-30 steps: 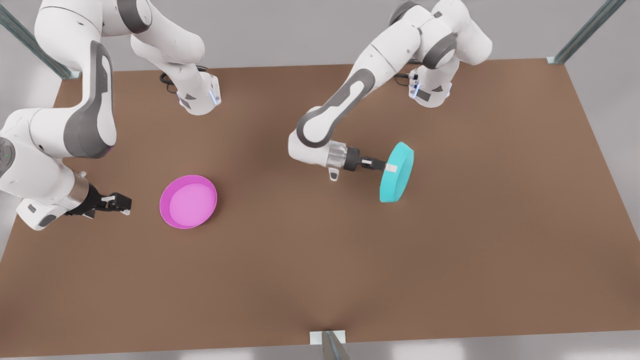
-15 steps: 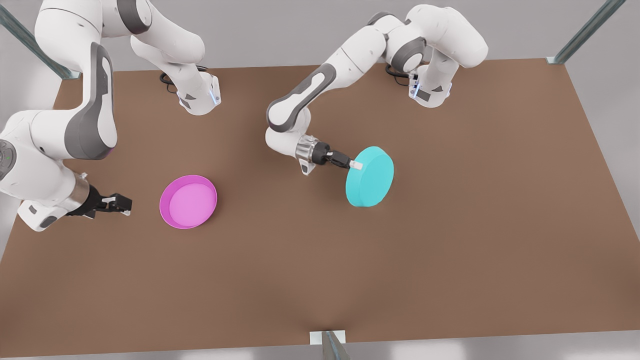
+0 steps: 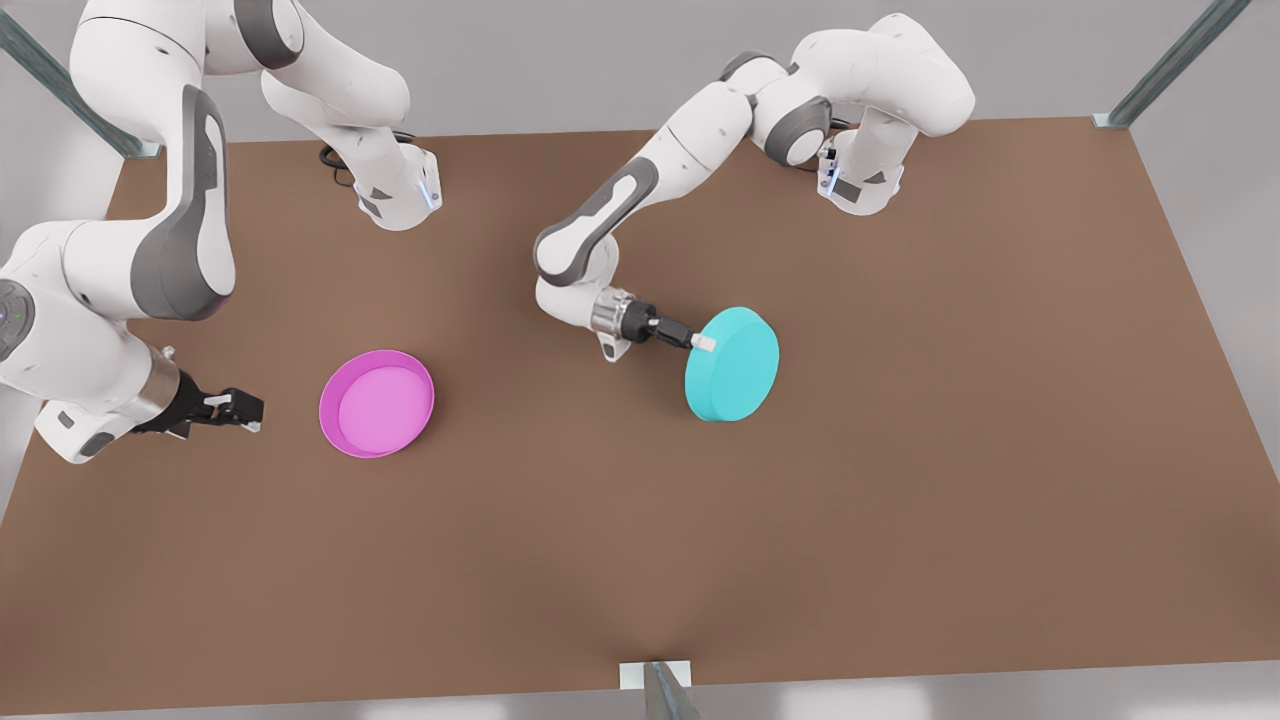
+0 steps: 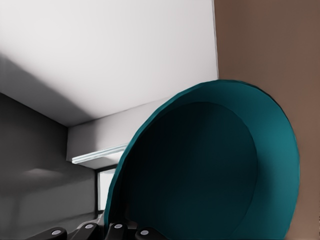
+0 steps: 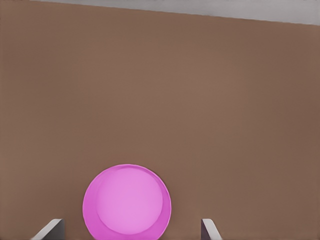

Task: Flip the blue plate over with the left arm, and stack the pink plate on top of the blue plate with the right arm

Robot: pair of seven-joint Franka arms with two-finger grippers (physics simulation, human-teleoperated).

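Note:
The blue plate (image 3: 735, 365) hangs base-up and steeply tilted just above the brown table, right of centre in the front view. My left gripper (image 3: 701, 343) is shut on its rim from the front view's left; the left wrist view looks into the plate's hollow inside (image 4: 210, 170). The pink plate (image 3: 377, 403) lies rim-up on the table at the front view's left. My right gripper (image 3: 245, 408) waits open just left of it, apart from it. In the right wrist view the pink plate (image 5: 127, 202) sits between the spread fingertips (image 5: 52, 227).
Both arm bases (image 3: 395, 195) (image 3: 860, 185) stand along the table's far edge. Metal frame posts (image 3: 1170, 60) rise at the back corners and a bracket (image 3: 655, 675) sits at the front edge. Bare table (image 3: 950, 480) spreads in front and to the right.
The left arm has turned the blue plate from standing on edge towards base-up, carrying it toward the front view's left and lower. The right arm and the pink plate have stayed put.

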